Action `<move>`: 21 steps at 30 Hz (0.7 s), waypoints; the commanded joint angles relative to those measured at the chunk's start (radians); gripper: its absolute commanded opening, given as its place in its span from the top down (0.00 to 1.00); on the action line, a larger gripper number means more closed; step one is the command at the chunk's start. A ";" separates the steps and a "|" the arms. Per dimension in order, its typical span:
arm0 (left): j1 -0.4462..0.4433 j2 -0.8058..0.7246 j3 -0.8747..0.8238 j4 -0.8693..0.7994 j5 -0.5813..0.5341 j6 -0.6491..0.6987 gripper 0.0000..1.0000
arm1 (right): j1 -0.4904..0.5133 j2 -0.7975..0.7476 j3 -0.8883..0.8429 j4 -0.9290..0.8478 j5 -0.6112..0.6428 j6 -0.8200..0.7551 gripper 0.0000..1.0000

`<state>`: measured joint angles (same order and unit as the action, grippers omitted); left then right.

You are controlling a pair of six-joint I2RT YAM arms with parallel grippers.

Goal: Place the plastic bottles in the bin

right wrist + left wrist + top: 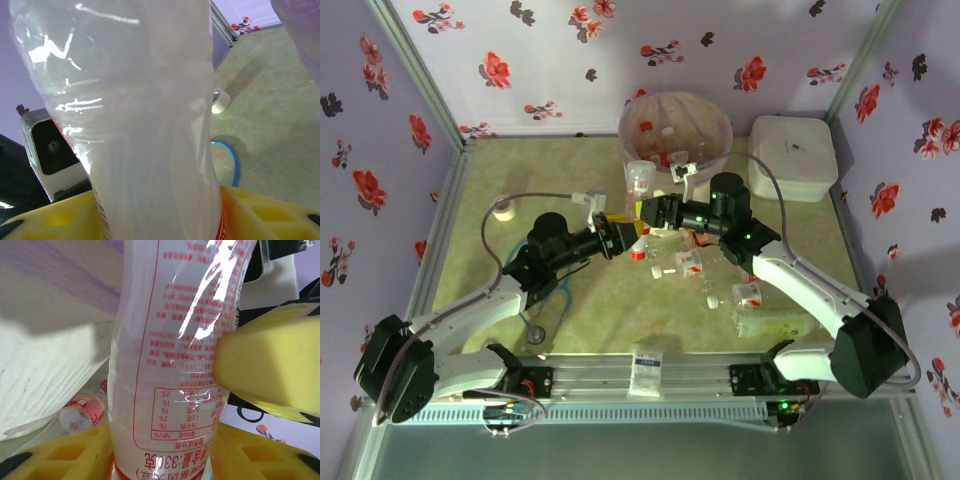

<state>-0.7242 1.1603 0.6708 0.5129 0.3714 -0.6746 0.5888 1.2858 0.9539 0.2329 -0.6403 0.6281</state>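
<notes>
Two claws on one bottle, just short of the bin (728,130)

Top: left claw (632,232) and right claw (646,211) meet above the tabletop (520,180), the left clamped on one clear plastic bottle (640,182), the right closing around it — likely a handover. Left wrist: red-printed label (180,405), the right claw's finger (270,370) beside it. Right wrist: crinkled, empty-looking bottle (145,125) — not yet pinched tight.

The left hand (632,228) and the right hand (652,212) met mid-table on one clear bottle (640,180), just in front of the bin (672,96), which had bottles (670,155) inside it. Other bottles (748,293) lay on the table (550,170) to the right. A white lidded box (792,155) stood beside the bin.
</notes>
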 commanded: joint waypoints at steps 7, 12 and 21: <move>0.003 -0.027 -0.001 0.004 0.017 0.044 0.23 | -0.086 0.017 0.264 -0.242 -0.012 -0.145 0.52; 0.005 -0.064 -0.033 -0.058 -0.011 0.072 0.17 | -0.125 0.044 0.450 -0.448 0.099 -0.254 0.55; 0.005 -0.095 -0.016 -0.251 -0.098 0.132 0.16 | -0.138 0.231 0.816 -0.726 0.582 -0.451 0.60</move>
<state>-0.7235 1.0908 0.6514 0.3271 0.3214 -0.5835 0.4622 1.4494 1.6962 -0.3641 -0.2710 0.2790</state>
